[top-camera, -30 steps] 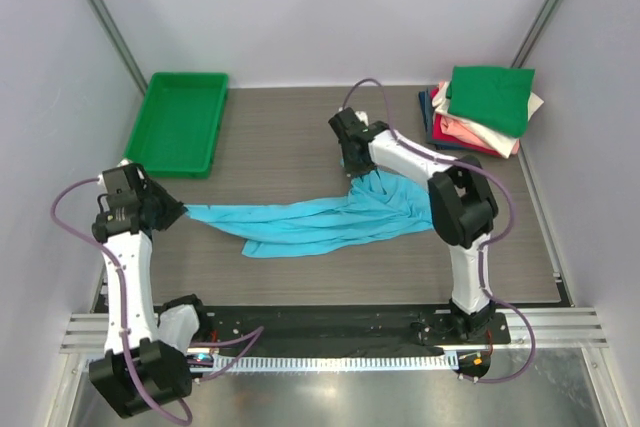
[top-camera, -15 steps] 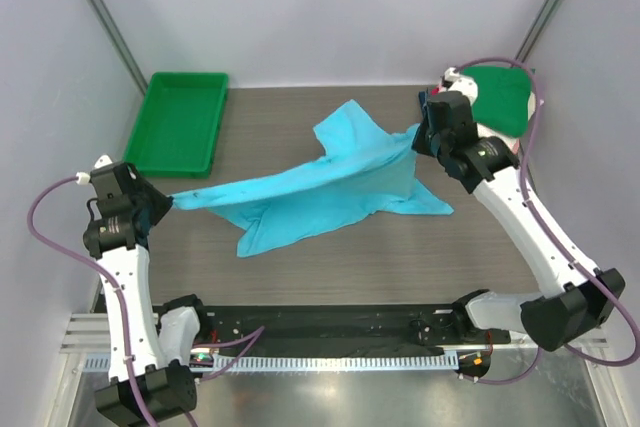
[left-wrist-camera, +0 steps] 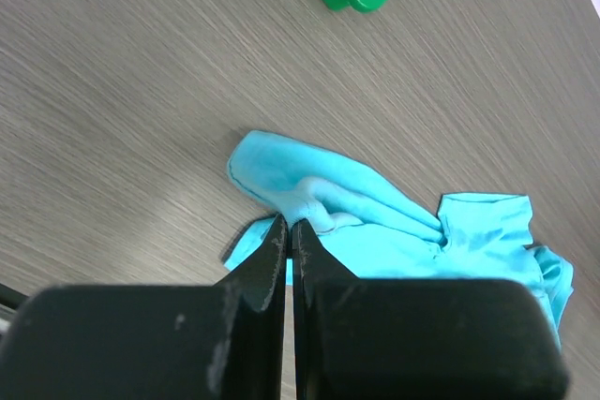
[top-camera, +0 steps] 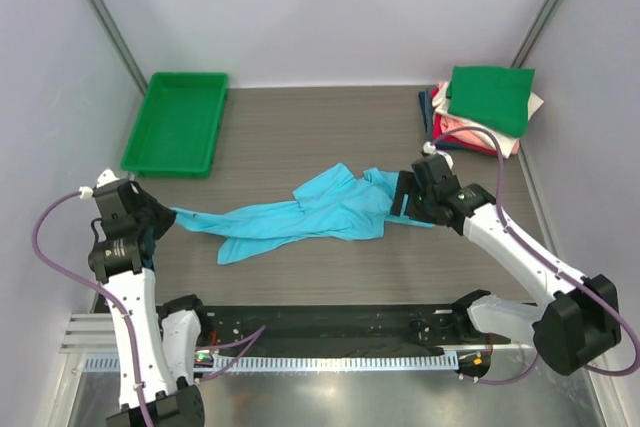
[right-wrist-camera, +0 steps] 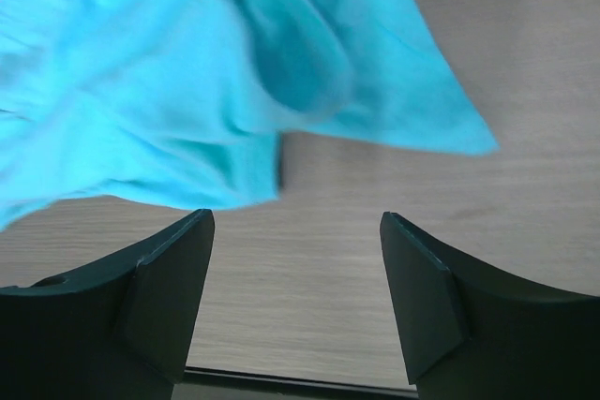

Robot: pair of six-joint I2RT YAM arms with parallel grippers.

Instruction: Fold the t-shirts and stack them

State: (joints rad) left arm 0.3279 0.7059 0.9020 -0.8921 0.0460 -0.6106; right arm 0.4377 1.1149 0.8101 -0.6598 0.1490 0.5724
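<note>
Turquoise t-shirt (top-camera: 310, 212) lies stretched left to right, its left end pinched in the left gripper (left-wrist-camera: 286, 231), its right end just beside the wide-open, empty right gripper (right-wrist-camera: 295, 222).

My left arm (top-camera: 135, 307) and right arm (top-camera: 515, 252) are rocking white shells with chunky black joints, purple cables (top-camera: 36, 239) looping off both, fingers (right-wrist-camera: 169, 297) wearing matte black.

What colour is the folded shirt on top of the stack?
The top shirt is dark green, seen best in the top external view.
</note>
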